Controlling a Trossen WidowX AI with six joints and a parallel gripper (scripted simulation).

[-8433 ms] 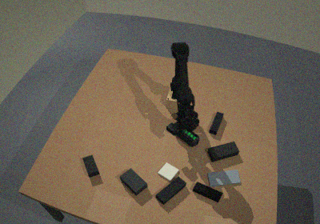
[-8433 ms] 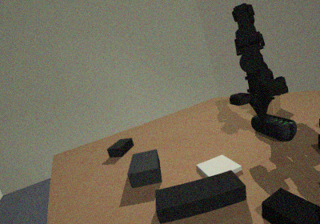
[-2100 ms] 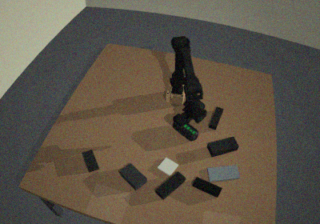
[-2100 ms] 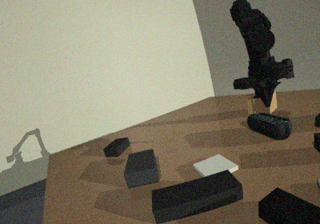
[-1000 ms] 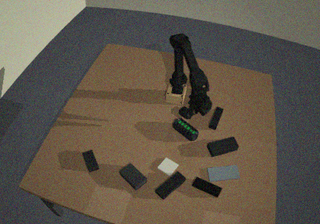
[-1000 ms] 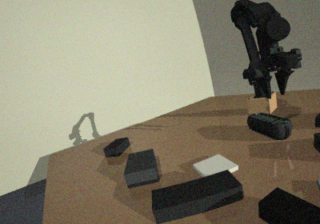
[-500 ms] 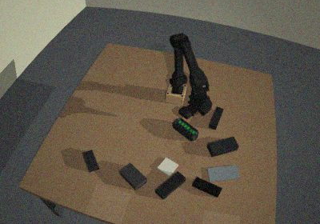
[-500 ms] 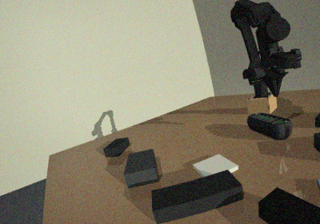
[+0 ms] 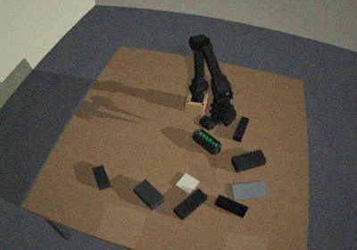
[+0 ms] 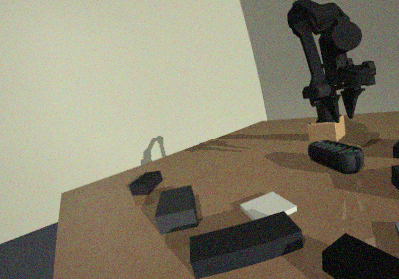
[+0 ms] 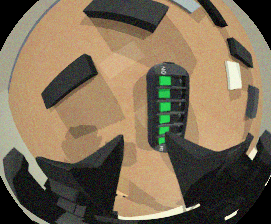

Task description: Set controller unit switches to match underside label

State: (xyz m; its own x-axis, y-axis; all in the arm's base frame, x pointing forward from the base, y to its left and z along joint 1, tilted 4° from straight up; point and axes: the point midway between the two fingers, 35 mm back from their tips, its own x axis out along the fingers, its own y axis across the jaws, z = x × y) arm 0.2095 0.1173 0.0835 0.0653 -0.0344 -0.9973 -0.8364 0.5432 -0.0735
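Item: dark grey rounded controller unit (image 9: 207, 142) with green rocker switches (image 11: 164, 102), flat on its base mid-desk (image 9: 134, 85), label hidden beneath. Black pincer (image 10: 343, 101) above its far end, half-spread, empty, drawing back up and away from it.

Matte black jointed arm (image 9: 213, 67) with tapered fingers (image 10: 352, 99).

1. Controller unit (image 9: 207, 141): dark grey, oblong, rounded ends, sitting flat on its base on the brown surface (image 9: 134, 116).
2. Top face up; a single row of rocker switches (image 11: 164, 106) shows bright green patches.
3. Lies askew to the surface edges.
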